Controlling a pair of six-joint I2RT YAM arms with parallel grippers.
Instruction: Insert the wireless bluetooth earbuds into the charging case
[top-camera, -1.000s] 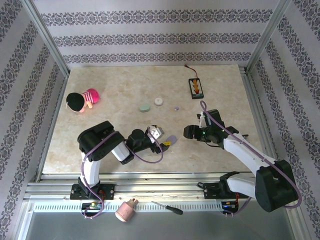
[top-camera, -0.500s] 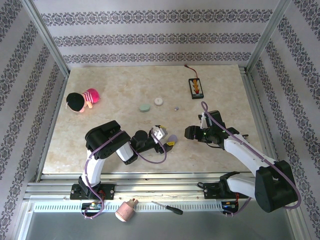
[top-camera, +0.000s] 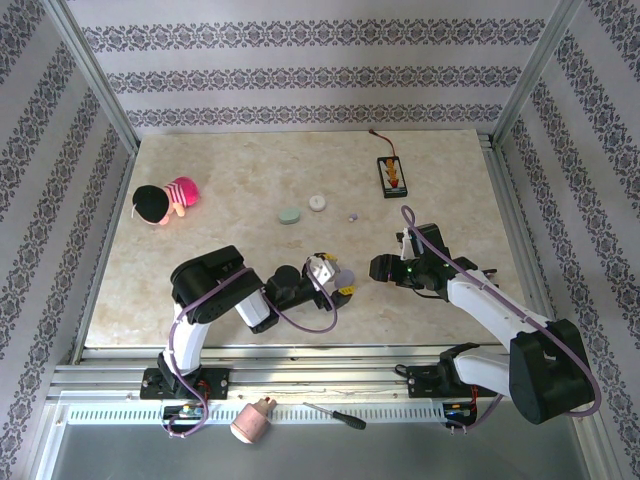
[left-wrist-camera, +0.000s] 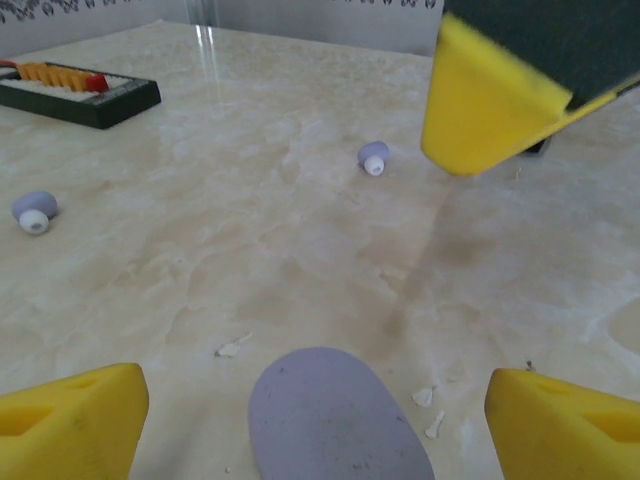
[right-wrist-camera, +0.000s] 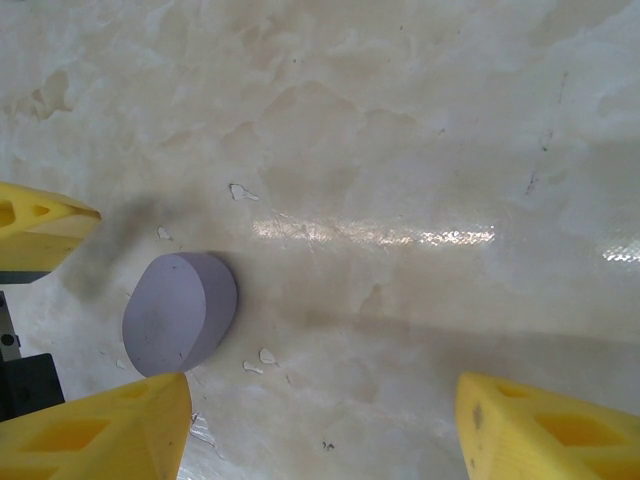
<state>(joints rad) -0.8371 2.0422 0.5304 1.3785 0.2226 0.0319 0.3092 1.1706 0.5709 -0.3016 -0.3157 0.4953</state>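
A lavender oval charging case (left-wrist-camera: 335, 415) lies flat on the table between the yellow fingers of my left gripper (left-wrist-camera: 315, 400), which is open and not touching it. From above, the case (top-camera: 346, 274) sits at the left gripper (top-camera: 338, 285) tips. My right gripper (top-camera: 378, 268) hovers open just right of the case (right-wrist-camera: 180, 310), with nothing between its fingers (right-wrist-camera: 100, 430). Two lavender-grey earbuds (left-wrist-camera: 373, 156) (left-wrist-camera: 33, 210) lie on the table beyond. One earbud (top-camera: 352, 216) appears from above.
A green case (top-camera: 289, 215) and a white case (top-camera: 317, 202) lie further back, near a black tray (top-camera: 392, 175) with orange pieces. A pink and black plush toy (top-camera: 165, 200) sits far left. Small white flecks (right-wrist-camera: 255, 360) dot the table around the lavender case.
My left gripper has slid right, bringing its open fingers around the lavender case. The right arm has barely moved.
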